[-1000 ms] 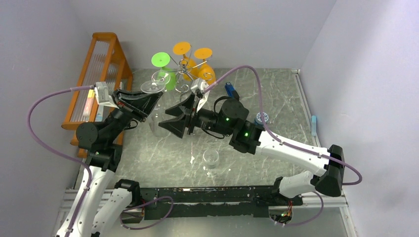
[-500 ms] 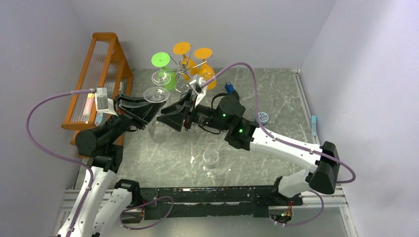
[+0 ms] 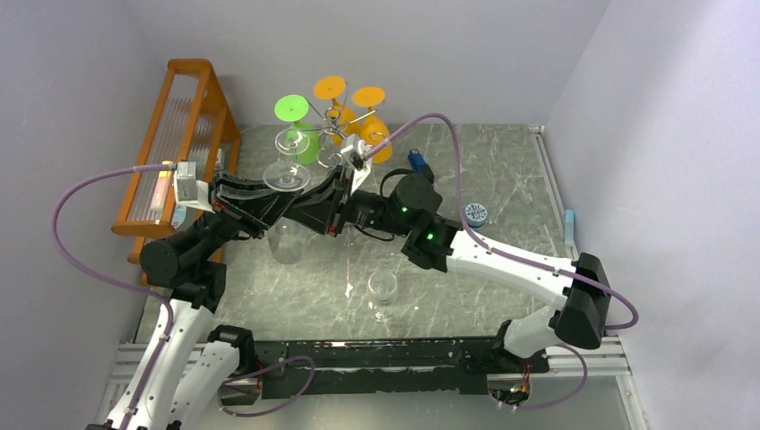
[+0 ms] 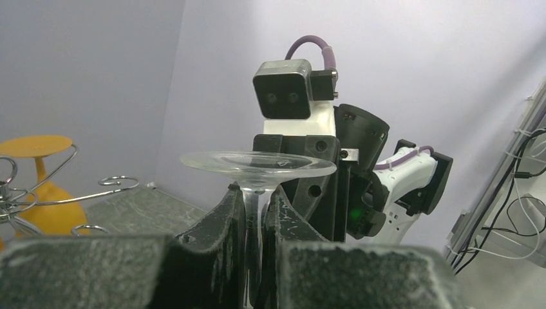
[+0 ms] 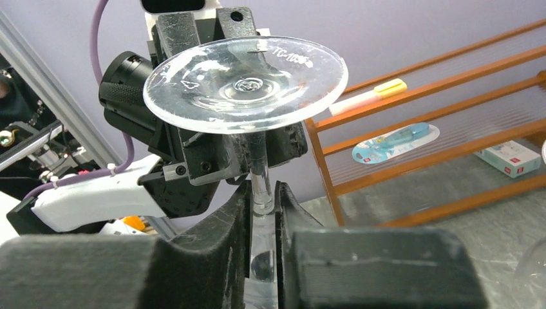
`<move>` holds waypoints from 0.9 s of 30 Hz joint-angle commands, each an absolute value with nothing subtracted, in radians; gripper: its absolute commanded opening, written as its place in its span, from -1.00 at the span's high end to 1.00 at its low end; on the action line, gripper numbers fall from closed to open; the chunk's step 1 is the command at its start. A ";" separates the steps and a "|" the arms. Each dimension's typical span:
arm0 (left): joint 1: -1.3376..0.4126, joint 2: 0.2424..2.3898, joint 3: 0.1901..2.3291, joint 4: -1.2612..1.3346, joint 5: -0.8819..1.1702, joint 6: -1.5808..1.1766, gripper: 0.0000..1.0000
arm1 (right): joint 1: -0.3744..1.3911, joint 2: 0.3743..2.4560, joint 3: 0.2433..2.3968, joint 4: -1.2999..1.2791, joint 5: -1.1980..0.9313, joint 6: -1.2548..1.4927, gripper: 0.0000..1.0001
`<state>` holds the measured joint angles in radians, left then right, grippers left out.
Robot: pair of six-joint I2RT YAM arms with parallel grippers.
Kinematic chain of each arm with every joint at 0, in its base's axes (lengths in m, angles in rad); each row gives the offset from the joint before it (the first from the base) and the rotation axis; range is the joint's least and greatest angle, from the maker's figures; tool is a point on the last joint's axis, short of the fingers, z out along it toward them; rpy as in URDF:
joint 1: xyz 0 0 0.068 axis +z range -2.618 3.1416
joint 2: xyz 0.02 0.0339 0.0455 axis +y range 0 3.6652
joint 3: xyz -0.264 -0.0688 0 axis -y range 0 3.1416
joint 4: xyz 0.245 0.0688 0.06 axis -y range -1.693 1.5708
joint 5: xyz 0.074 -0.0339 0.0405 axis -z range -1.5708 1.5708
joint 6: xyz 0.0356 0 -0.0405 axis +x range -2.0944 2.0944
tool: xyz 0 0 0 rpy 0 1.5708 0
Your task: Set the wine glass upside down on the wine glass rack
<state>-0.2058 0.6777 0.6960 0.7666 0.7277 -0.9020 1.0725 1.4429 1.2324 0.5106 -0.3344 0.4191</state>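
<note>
A clear wine glass hangs upside down over the table, its round foot (image 3: pixel 287 175) on top and its bowl (image 3: pixel 287 242) below. Both grippers hold its stem (image 5: pixel 260 183). My left gripper (image 3: pixel 280 199) comes in from the left and is shut on the stem just under the foot (image 4: pixel 257 162). My right gripper (image 3: pixel 314 208) comes in from the right and is shut on the same stem, lower down. The chrome wine glass rack (image 3: pixel 339 134) stands behind them, with its curled hooks (image 4: pixel 116 183) showing in the left wrist view.
A green glass (image 3: pixel 294 112) and two orange glasses (image 3: pixel 351 97) hang upside down on the rack. Another clear wine glass (image 3: pixel 383 288) stands upright near the front. An orange wooden shelf (image 3: pixel 184 134) lines the left side. A blue object (image 3: pixel 418 161) lies behind the right arm.
My right gripper has moved left to the glass and closed on its stem. My left gripper has carried the glass a little toward the front, still shut on it.
</note>
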 commanded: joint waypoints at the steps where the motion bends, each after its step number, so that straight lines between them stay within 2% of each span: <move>1: -0.206 0.659 0.699 0.862 0.732 -0.914 0.90 | 1.068 1.468 1.235 0.542 -0.348 0.426 0.81; 3: -0.206 0.655 0.699 0.849 0.728 -0.910 0.90 | 1.069 1.467 1.230 0.553 -0.342 0.425 1.00; 6: -0.206 0.643 0.705 0.792 0.709 -0.878 0.90 | 1.068 1.456 1.217 0.570 -0.327 0.419 1.00; 8: -0.206 0.631 0.710 0.736 0.693 -0.852 0.79 | 1.069 1.443 1.205 0.578 -0.310 0.414 1.00; 13: -0.206 0.605 0.719 0.649 0.663 -0.800 0.43 | 1.069 1.404 1.165 0.596 -0.235 0.404 1.00; 17: -0.206 0.597 0.727 0.575 0.652 -0.760 -0.11 | 1.068 1.374 1.133 0.583 -0.153 0.396 1.00; 22: -0.205 0.548 0.744 0.391 0.590 -0.663 -0.58 | 1.068 1.330 1.084 0.563 -0.025 0.358 1.00; 27: -0.205 0.527 0.858 0.091 0.475 -0.492 -0.78 | 1.069 1.284 1.013 0.541 0.110 0.303 1.00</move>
